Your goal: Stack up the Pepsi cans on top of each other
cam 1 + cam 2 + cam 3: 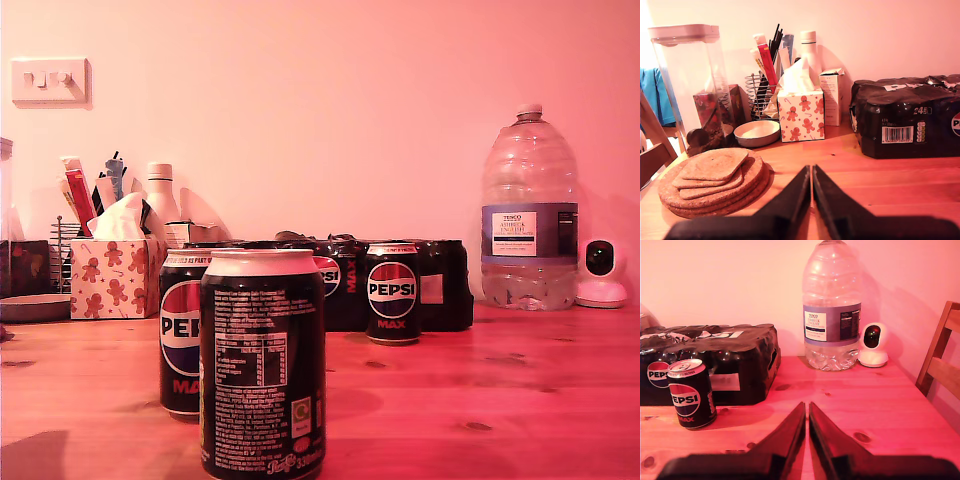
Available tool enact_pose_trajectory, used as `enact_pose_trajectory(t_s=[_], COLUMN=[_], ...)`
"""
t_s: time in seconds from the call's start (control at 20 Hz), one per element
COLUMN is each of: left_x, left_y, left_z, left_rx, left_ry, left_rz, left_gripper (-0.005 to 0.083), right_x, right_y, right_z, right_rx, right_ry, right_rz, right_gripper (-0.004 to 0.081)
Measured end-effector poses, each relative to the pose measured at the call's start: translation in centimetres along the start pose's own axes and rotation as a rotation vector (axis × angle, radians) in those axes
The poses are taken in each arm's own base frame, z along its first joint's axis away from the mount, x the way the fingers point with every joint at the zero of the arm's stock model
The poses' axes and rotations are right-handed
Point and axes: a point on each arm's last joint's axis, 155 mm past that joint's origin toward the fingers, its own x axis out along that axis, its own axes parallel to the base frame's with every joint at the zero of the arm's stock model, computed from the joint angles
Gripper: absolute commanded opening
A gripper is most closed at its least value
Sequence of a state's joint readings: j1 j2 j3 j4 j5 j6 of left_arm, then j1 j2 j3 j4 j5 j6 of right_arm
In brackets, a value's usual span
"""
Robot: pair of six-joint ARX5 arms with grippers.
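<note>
Three black Pepsi cans stand upright and apart on the wooden table (520, 390). The nearest can (262, 365) shows its white small print. A second can (183, 335) stands just behind it toward the exterior view's left. The third can (392, 293) stands further back against the multipack, and also shows as the Pepsi can (691, 394) in the second wrist view. My first gripper (811, 171) is shut on nothing, low over bare table. My second gripper (807, 406) is shut too, with that can ahead and off to one side. Neither arm shows in the exterior view.
A black shrink-wrapped multipack (440, 285) lies at the back, with a big water bottle (529, 210) and a small white camera (600, 272) at the exterior view's right. A tissue box (801, 115), bowl (756, 133), cork mats (715, 180) and clear container (690, 85) crowd the other end. A chair (940, 360) stands by the table edge.
</note>
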State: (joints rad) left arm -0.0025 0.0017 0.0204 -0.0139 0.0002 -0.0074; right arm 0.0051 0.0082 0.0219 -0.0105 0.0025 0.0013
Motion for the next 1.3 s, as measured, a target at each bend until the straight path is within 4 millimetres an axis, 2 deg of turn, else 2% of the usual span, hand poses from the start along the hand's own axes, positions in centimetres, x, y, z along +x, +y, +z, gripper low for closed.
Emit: enact_pose_trajectory(t_s=[0.05, 0.15, 0.4, 0.5, 0.8, 1.1, 1.3], left_x=[0.0, -0.2, -0.2, -0.3, -1.4, -3.6, -5.8], left_y=[-0.5, -0.7, -1.4, -2.3, -7.1, -12.1, -15.0], left_z=[-0.4, -2.3, -2.3, -2.3, -1.7, -1.7, -2.8], left_rx=[-0.040, -0.104, -0.108, -0.110, -0.132, -0.152, -0.150], left_ry=[0.019, 0.099, 0.101, 0.103, 0.099, 0.125, 0.186], left_rz=[-0.034, -0.071, -0.104, -0.152, -0.387, -0.618, -0.767], left_gripper=[-0.0019, -0.0019, -0.0019, -0.0019, -0.0019, -0.0019, -0.0019], right_x=[-0.1, -0.3, -0.3, -0.3, -0.4, -1.1, -2.0], right_y=[0.2, -1.0, -0.8, -0.5, 2.9, 6.5, 9.0], right_z=[-0.4, -2.1, -2.2, -2.1, 0.3, 0.1, -1.8], right_rx=[0.014, 0.029, 0.030, 0.030, 0.062, 0.106, 0.104], right_ry=[0.023, 0.099, 0.104, 0.100, 0.014, 0.031, 0.116], right_rz=[0.018, -0.030, -0.023, -0.006, 0.164, 0.316, 0.417], right_gripper=[-0.0013, -0.0013, -0.0013, -0.0013, -0.0013, -0.0013, -0.0013])
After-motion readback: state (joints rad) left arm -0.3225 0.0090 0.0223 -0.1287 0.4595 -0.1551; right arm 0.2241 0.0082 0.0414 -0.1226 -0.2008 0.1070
